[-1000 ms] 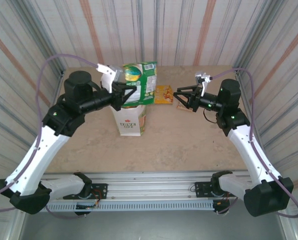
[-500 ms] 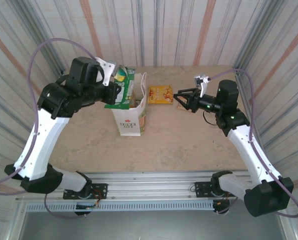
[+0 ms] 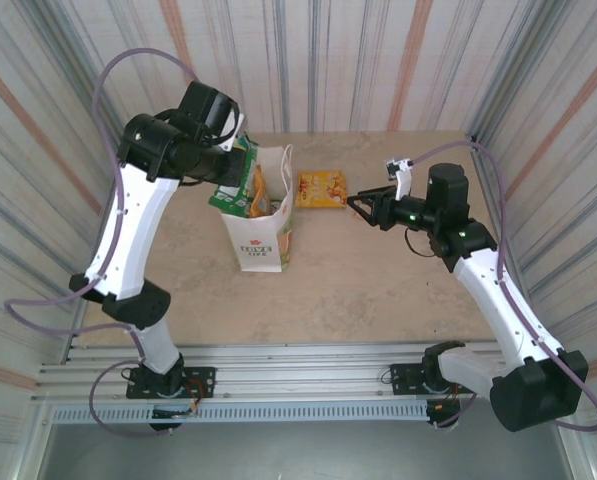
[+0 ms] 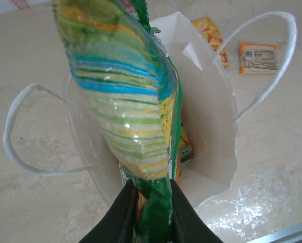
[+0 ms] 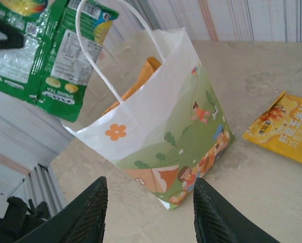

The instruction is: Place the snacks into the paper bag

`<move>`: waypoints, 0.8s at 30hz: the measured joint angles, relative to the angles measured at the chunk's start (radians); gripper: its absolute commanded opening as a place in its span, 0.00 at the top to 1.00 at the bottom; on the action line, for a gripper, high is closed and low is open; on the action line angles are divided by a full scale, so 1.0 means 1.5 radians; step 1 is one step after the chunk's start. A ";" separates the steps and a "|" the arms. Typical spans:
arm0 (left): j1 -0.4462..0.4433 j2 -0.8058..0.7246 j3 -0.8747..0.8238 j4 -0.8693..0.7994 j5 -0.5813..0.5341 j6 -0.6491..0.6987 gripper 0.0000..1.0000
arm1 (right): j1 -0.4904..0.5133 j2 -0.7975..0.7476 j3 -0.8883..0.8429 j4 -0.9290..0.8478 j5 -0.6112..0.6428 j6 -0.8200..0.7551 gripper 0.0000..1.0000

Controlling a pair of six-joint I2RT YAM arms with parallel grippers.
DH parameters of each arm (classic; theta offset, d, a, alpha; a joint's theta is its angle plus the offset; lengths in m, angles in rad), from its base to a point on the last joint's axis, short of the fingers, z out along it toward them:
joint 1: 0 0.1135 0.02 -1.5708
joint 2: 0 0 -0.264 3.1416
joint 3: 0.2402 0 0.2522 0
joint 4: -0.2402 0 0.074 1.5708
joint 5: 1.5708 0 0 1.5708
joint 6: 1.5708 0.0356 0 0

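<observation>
Top view: I find the left gripper [image 3: 233, 166] clamped on a green packet [image 3: 228, 196] at the mouth of the upright paper bag [image 3: 262, 240]. A yellow packet [image 3: 321, 188] lies beside the bag.
Left wrist: the green packet hangs over the opening.
Right wrist: the right gripper [image 5: 149, 181] faces the bag with its jaws apart and nothing between them.

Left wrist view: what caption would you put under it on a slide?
Left claw pinches a green snack packet held above the open white paper bag.
</observation>
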 measured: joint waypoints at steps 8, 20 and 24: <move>0.001 0.064 0.038 -0.022 -0.030 -0.015 1.00 | 0.000 0.009 -0.010 -0.009 0.000 -0.017 0.53; 0.019 0.094 0.038 -0.022 -0.055 -0.030 1.00 | 0.000 0.030 -0.013 -0.016 -0.001 -0.020 0.53; 0.024 0.123 0.035 -0.022 -0.058 -0.043 1.00 | 0.000 0.030 -0.013 -0.017 -0.001 -0.022 0.53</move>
